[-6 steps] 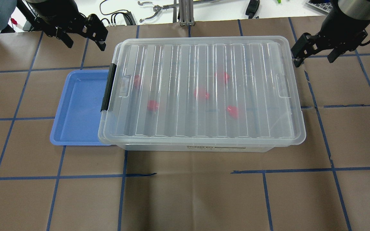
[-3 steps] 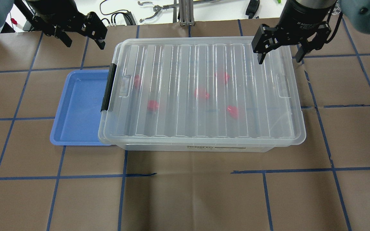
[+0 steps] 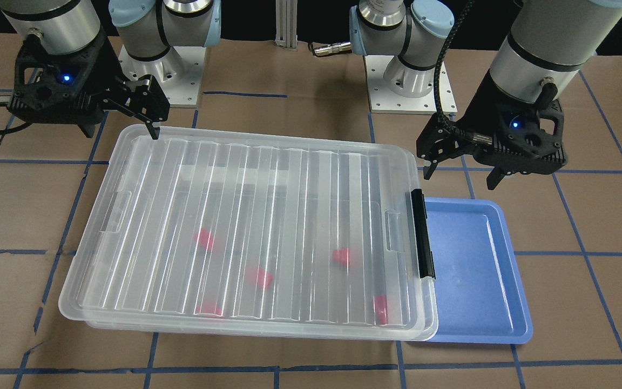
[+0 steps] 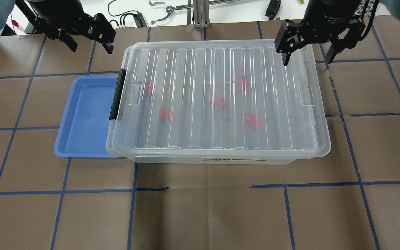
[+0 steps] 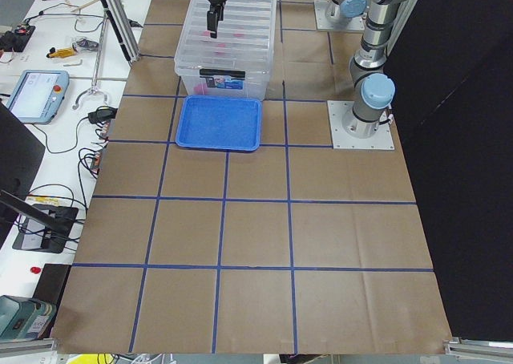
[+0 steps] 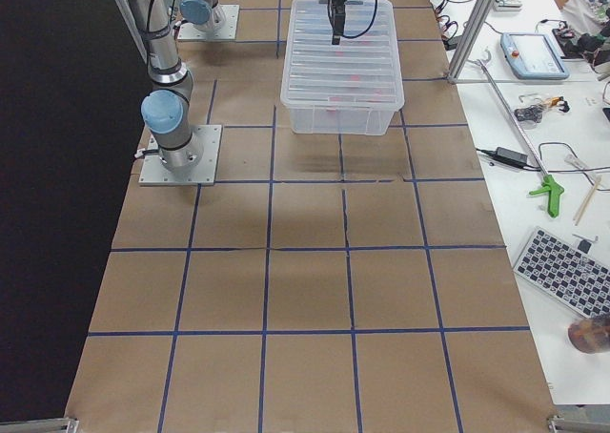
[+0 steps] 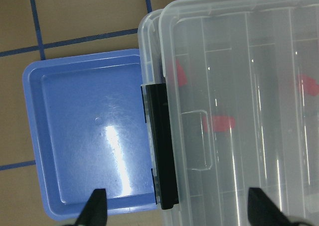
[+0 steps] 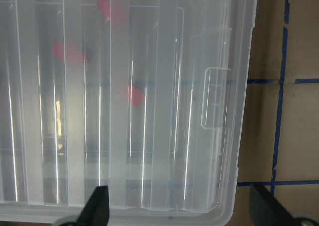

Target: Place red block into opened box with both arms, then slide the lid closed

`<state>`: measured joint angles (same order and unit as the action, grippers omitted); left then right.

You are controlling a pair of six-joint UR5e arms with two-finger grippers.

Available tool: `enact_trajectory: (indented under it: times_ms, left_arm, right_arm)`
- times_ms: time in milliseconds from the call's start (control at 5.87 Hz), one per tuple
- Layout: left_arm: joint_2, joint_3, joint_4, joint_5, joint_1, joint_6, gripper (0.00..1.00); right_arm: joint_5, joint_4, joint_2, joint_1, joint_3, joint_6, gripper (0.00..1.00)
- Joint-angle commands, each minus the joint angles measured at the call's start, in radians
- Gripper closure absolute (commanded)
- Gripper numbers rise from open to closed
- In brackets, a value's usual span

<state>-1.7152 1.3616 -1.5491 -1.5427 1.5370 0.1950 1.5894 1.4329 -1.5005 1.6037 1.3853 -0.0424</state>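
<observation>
Five red blocks lie scattered inside the box, visible only as blurred red patches through the ribbed translucent lid covering it. Left gripper and right gripper hover near the lid's far corners, fingers spread, holding nothing.

The table is covered with brown sheeting, which is divided into squares by lines of blue tape. Along one long side a white bench is set, on which a keyboard, a teach pendant, a green-handled grabber and a black cable are laid. An aluminium post is fixed at the table's edge. The opposite side is closed off by a black backdrop. The scene is lit evenly from above.
</observation>
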Motion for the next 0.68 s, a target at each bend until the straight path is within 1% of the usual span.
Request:
enact_trajectory:
  times_ms: [0, 170, 511]
  left_arm:
    - [0.002, -0.001, 0.000, 0.001, 0.000, 0.000, 0.01]
    - [0.005, 0.001, 0.000, -0.002, 0.000, 0.000, 0.01]
    - [0.005, 0.001, 0.000, -0.004, 0.000, 0.000, 0.01]
  right_arm:
    - [-0.003, -0.006, -0.003, 0.001, 0.000, -0.001, 0.00]
    - [-0.034, -0.003, 0.003, 0.001, 0.001, -0.001, 0.00]
    - [-0.042, -0.003, 0.003, 0.001, 0.001, -0.001, 0.00]
